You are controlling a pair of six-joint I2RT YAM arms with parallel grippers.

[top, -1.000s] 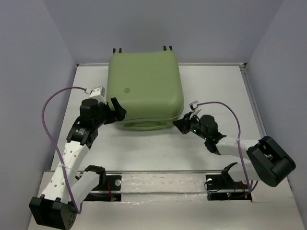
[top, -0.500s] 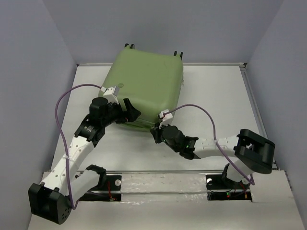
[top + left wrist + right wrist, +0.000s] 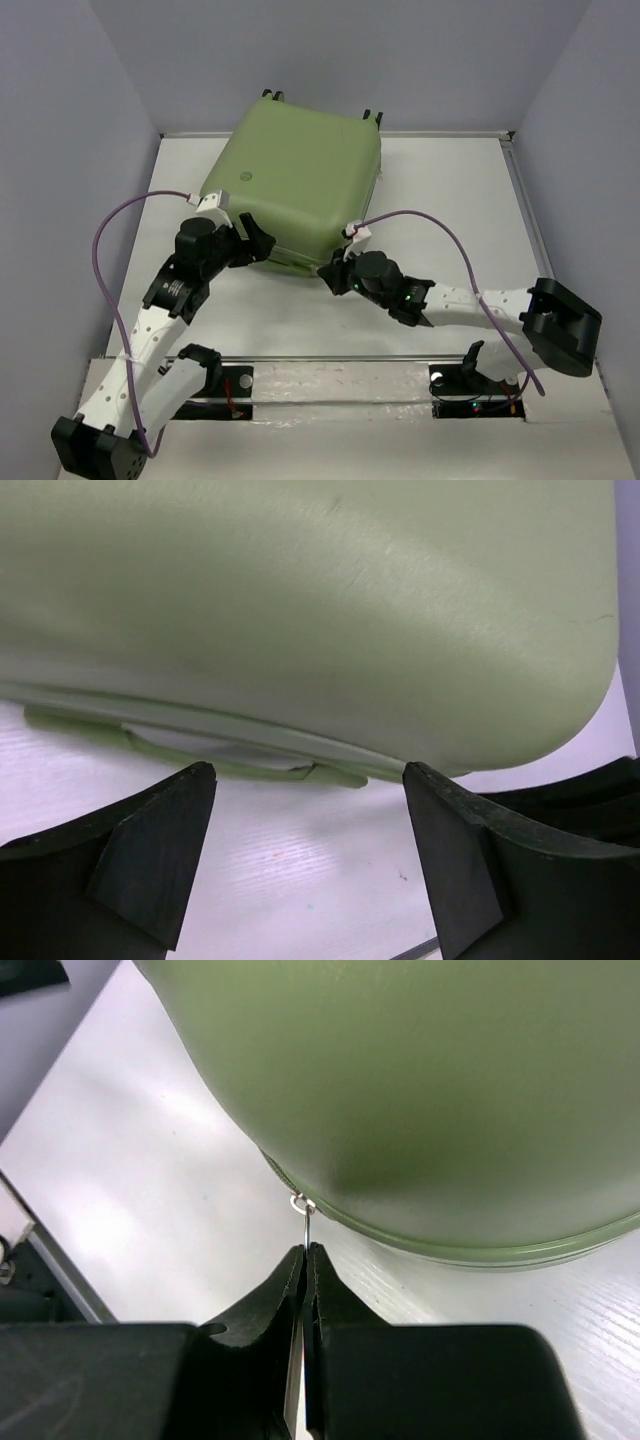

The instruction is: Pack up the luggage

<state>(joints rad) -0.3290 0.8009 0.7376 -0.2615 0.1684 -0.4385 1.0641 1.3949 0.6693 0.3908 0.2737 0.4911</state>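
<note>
Pinching luggage (image 3: 430,1090) zipper pull (image 3: 307,1226), right claw (image 3: 305,1252)

The luggage (image 3: 295,185) lies askew at the far middle of the table (image 3: 450,200). The left gripper (image 3: 258,243) sits at its near left edge. The right gripper (image 3: 326,271) sits at its near edge, on the zipper pull (image 3: 305,1222).

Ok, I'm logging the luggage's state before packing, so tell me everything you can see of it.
The luggage is a light-green hard shell with rounded corners, shut, lying flat and skewed on the white table. A round logo marks its top; dark wheels show at the far edge, a flush handle on the near side. The right gripper is shut on its metal zipper pull; the open left gripper faces the handle, apart.
</note>
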